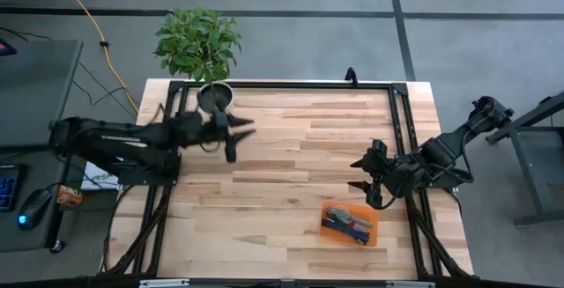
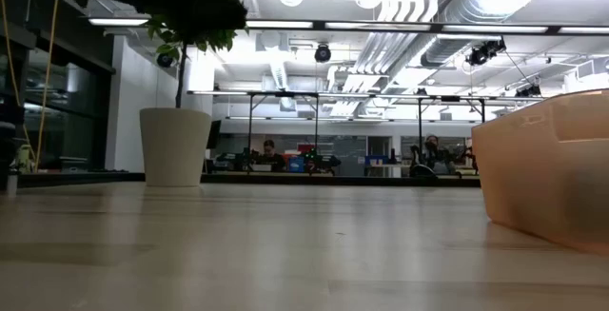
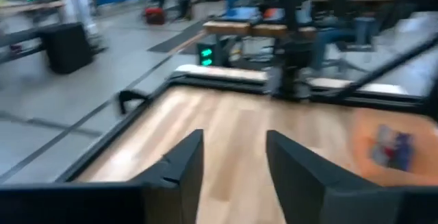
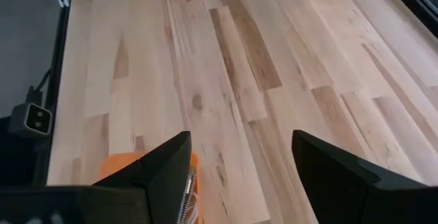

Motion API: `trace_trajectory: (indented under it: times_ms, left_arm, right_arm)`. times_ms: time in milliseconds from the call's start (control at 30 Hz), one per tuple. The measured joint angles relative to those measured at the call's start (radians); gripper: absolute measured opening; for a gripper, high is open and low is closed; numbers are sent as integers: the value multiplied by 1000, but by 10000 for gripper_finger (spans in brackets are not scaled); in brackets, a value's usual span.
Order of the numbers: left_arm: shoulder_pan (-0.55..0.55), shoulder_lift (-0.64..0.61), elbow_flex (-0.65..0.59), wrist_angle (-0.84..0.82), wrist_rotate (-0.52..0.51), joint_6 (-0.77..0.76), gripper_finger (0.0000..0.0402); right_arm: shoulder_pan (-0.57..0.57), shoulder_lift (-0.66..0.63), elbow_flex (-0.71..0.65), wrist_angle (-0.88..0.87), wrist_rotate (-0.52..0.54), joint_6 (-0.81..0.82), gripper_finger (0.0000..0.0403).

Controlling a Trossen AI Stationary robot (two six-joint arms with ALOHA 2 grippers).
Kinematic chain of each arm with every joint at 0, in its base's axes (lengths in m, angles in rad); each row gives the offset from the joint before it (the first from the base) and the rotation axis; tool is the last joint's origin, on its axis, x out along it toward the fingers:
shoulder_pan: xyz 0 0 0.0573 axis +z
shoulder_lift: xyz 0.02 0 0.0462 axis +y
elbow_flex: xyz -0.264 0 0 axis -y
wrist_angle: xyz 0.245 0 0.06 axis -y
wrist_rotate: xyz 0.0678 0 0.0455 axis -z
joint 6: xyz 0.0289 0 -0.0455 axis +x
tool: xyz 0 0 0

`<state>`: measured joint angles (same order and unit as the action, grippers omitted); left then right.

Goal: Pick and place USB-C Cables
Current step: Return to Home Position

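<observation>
The USB-C cables [image 1: 346, 221] lie as small bundles, blue and grey among them, inside the orange tray [image 1: 370, 232] near the table's near right corner. The left wrist view shows them blurred [image 3: 391, 148] in the tray [image 3: 363, 145]. My right gripper [image 1: 354, 175] hovers open just beyond the tray's far side; its wrist view [image 4: 239, 148] catches the tray's corner [image 4: 116, 166] and a bit of cable [image 4: 186, 193]. My left gripper [image 1: 240, 141] is open over the table's far left part, near the plant pot, and touches nothing [image 3: 233, 148].
A potted plant [image 1: 198, 46] stands in a white pot [image 1: 214, 96] at the table's far left edge, also in the low view [image 2: 175, 146]. A black frame rail [image 1: 308, 85] borders the table. Bare wood [image 1: 291, 182] lies between the arms. The tray's wall [image 2: 547, 173] fills the low view's right.
</observation>
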<state>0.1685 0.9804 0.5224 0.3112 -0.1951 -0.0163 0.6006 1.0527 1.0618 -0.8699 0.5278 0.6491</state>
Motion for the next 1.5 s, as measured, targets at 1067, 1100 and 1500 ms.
trace_trajectory:
  times_ms: [1067, 1100, 1500]
  left_arm:
    - [9, -591, -509, -1, 91, -60, 0]
    - [9, -611, -509, 1, 91, -49, 0]
    - [17, -977, -496, -281, 144, -15, 0]
  right_arm:
    - [2, 1, -1, -34, 67, 1, 246]
    - [3, 1, -1, -37, 67, 3, 246]
    - [3, 1, -1, -39, 74, -3, 246]
